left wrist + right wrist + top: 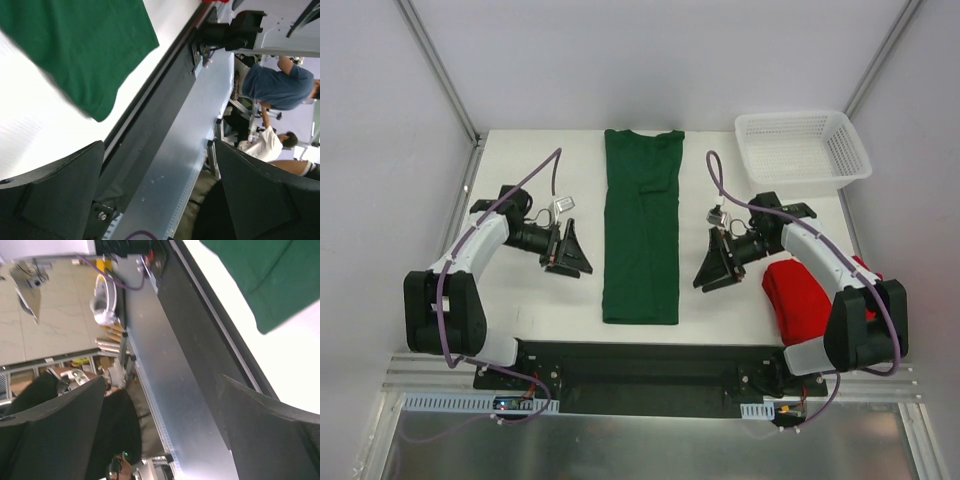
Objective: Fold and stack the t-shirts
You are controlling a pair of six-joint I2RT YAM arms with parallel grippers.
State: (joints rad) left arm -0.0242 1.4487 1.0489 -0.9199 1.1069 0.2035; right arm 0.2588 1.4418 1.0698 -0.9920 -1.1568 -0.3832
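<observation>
A dark green t-shirt (pixel 641 228) lies folded into a long strip down the middle of the white table, collar end at the far side. Its near corner shows in the left wrist view (pixel 90 55) and in the right wrist view (pixel 265 280). A bright red t-shirt (pixel 800 298) lies folded at the near right, partly under the right arm. My left gripper (pixel 573 252) is open and empty, left of the green shirt. My right gripper (pixel 715 267) is open and empty, between the green shirt and the red one.
A white plastic mesh basket (pixel 803 150) stands at the far right corner. The table's black front rail (pixel 640 355) runs along the near edge. People sit beyond the table edge in the left wrist view (pixel 275 90).
</observation>
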